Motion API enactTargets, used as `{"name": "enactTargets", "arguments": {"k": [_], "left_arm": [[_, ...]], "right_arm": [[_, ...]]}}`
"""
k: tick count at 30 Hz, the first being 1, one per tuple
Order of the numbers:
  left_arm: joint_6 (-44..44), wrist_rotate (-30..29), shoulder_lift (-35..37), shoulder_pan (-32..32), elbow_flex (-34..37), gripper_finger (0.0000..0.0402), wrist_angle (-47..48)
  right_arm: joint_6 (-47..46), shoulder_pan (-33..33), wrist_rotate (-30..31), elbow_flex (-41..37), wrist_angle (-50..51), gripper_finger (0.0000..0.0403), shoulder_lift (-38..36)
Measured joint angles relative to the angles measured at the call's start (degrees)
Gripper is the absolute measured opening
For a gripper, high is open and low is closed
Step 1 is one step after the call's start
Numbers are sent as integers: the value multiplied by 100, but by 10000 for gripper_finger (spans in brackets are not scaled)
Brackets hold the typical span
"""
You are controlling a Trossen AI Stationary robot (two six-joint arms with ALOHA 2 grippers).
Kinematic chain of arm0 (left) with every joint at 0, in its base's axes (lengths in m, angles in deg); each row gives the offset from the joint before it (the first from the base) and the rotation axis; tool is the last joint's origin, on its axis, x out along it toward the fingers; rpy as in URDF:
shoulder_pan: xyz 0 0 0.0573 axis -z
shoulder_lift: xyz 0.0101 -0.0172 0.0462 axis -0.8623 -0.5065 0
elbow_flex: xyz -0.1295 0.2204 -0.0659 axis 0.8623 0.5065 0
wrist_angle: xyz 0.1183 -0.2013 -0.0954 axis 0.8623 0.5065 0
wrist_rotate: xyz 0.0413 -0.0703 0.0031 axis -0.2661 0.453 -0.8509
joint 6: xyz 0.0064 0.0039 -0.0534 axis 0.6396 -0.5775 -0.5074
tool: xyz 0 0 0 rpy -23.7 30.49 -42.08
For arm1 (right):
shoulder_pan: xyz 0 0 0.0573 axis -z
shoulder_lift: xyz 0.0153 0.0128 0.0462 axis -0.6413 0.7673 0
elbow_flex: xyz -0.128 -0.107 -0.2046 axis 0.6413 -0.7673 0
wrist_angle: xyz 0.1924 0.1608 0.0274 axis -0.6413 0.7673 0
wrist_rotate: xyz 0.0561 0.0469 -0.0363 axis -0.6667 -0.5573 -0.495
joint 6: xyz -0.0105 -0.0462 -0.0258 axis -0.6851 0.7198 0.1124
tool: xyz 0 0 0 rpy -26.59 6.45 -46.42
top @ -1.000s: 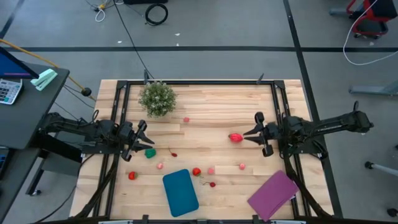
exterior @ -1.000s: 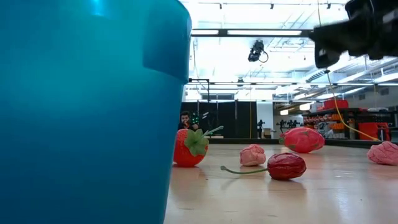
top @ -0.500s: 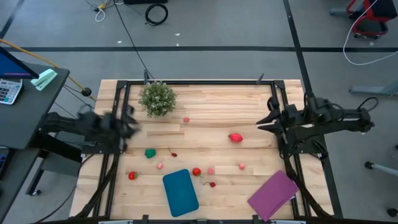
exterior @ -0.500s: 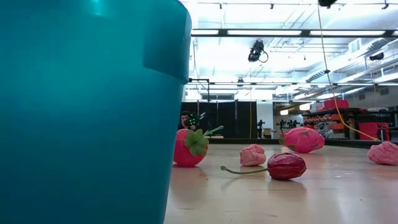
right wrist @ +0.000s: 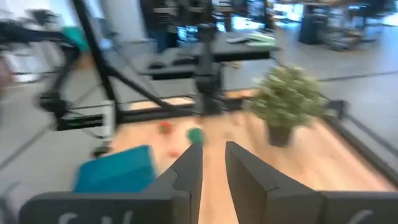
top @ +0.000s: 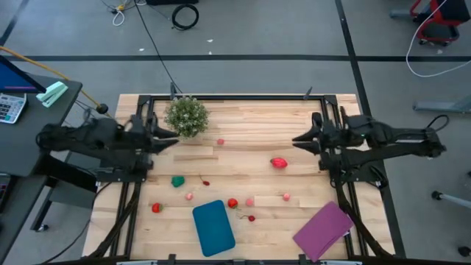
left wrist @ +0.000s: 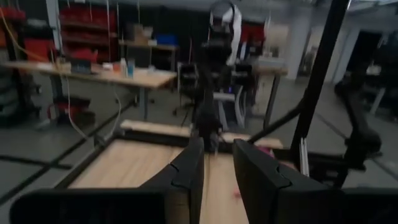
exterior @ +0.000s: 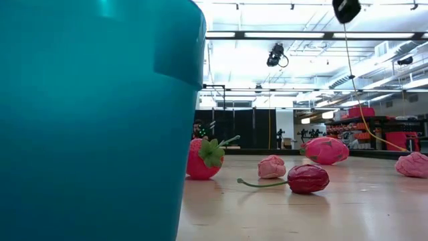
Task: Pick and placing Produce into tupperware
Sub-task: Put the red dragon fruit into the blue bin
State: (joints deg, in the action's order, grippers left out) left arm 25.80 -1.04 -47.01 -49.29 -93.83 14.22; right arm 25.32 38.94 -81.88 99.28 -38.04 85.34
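In the high view the teal tupperware [top: 213, 227] lies flat on the table near its near edge; in the low view its wall [exterior: 93, 120] fills the picture's left. Small produce lies scattered on the wood: a large red piece [top: 278, 163], a green one [top: 177, 181], and red and pink ones around [top: 232, 202]. My left gripper [top: 171, 138] hovers beside the potted plant, fingers a little apart [left wrist: 217, 155], holding nothing. My right gripper [top: 297, 138] hovers at the table's right side, beyond the large red piece, also narrowly open [right wrist: 213, 163] and empty.
A bushy green potted plant [top: 185, 116] stands at the far left of the table, close to the left gripper. A flat purple rectangle [top: 323, 230] lies at the near right corner. Black frame rails run along the left, right and far edges. Bare wood lies at the far middle.
Both grippers have risen and moved toward the table's far edge. The left one left the green piece and now hovers by the plant. The right one drew away from the large red piece and climbed out of the low view. The produce and the tupperware have stayed put.
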Motion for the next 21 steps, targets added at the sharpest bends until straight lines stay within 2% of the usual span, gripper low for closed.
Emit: {"name": "enactTargets", "arguments": {"k": [4, 10, 18, 21], "left_arm": [[-80, 2, -589, 0, 0, 91, -9], [-789, 6, -1259, 9, -5, 85, -11], [-591, -2, -1890, -17, -7, 89, -37], [-542, -4, -2083, -20, -7, 86, -37]], "right_arm": [[239, 365, 37, 0, 44, 77, 217], [-735, 459, 35, -1, 30, 77, 371], [-341, 459, 165, -3, -300, 77, 393], [-228, 442, -28, -3, -106, 77, 433]]}}
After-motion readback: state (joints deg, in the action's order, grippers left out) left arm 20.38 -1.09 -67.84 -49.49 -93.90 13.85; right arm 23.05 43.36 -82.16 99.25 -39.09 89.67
